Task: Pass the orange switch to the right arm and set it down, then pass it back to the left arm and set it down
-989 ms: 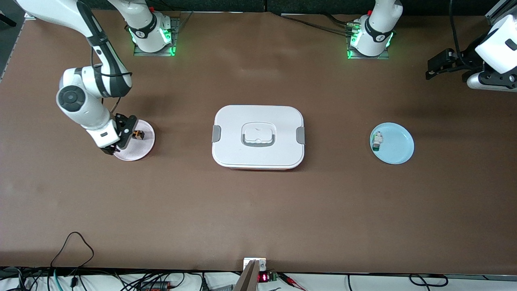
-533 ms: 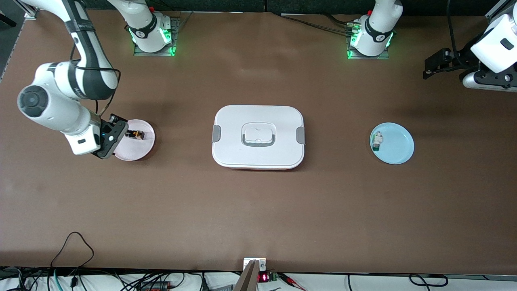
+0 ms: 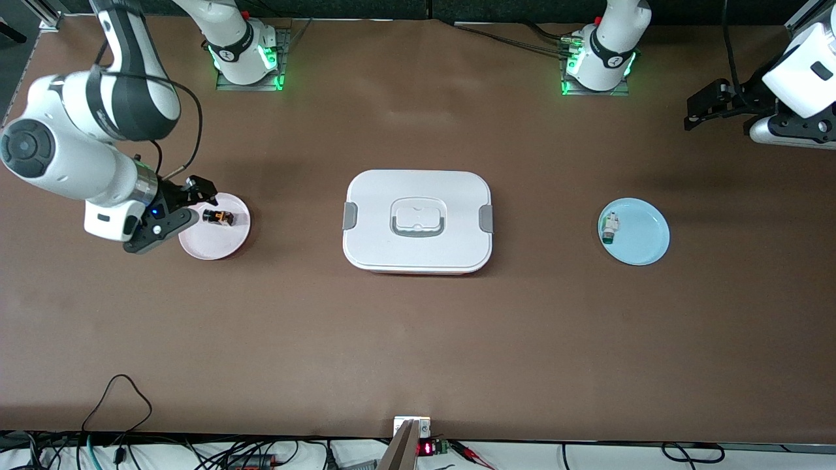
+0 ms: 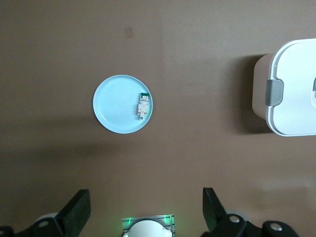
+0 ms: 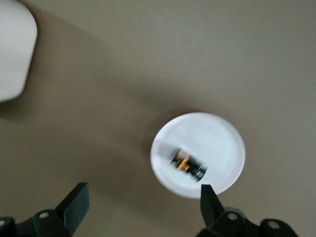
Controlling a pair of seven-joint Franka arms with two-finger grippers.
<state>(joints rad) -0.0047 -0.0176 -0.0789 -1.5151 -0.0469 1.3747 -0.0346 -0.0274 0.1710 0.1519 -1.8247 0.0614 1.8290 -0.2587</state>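
The orange switch (image 3: 218,217), a small black cylinder with orange marks, lies on a pale pink plate (image 3: 219,243) toward the right arm's end of the table. It also shows on the plate (image 5: 217,133) in the right wrist view, as a blurred orange switch (image 5: 188,165). My right gripper (image 3: 196,203) hangs open over the plate's edge, beside the switch and not touching it, and the right wrist view shows the same gripper (image 5: 142,200) empty. The white box (image 3: 418,251) sits mid-table. My left gripper (image 3: 700,109) waits open and high at the left arm's end, empty (image 4: 144,202).
A light blue plate (image 3: 643,238) holding a small white component with a green end (image 3: 610,228) lies between the box and the left arm's end. The left wrist view shows this plate (image 4: 116,106), the box (image 4: 296,89) and the left arm's base (image 4: 148,229).
My right arm has risen, and its gripper has come off the switch to the plate's edge. The switch stays on the plate. The left arm barely shifted.
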